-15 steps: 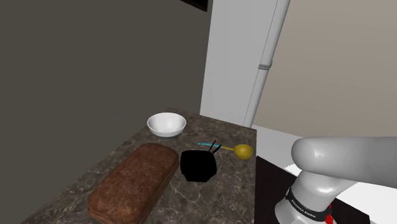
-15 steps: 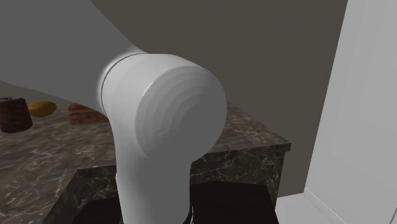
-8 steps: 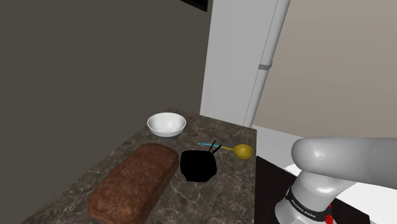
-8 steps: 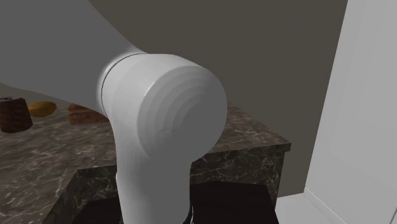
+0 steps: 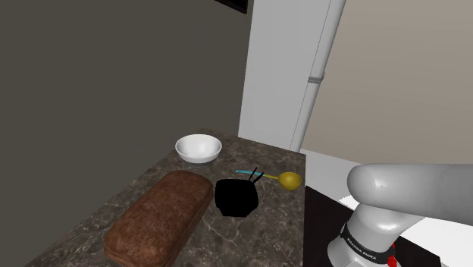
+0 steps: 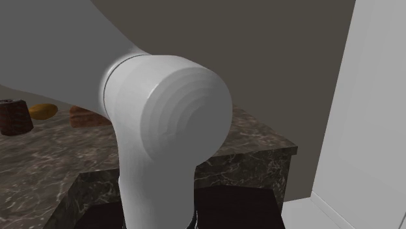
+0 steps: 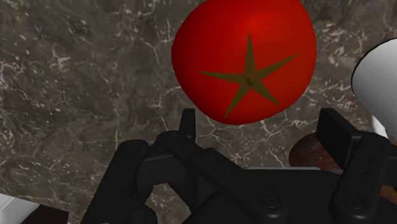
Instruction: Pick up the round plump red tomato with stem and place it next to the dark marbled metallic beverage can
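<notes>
The gripper (image 7: pixel 261 127) has its jaws apart and they clasp nothing. The red tomato (image 7: pixel 245 60) lies on the dark marbled counter (image 7: pixel 83 95) just ahead of the fingertips, facing the gap between them. Its star-shaped stem points toward the jaws.

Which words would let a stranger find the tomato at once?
Look at the dark marbled counter in the wrist view. Just beyond the open fingers lies the tomato, near a white object. It alone is red and round, with an olive star-shaped stem.
</notes>
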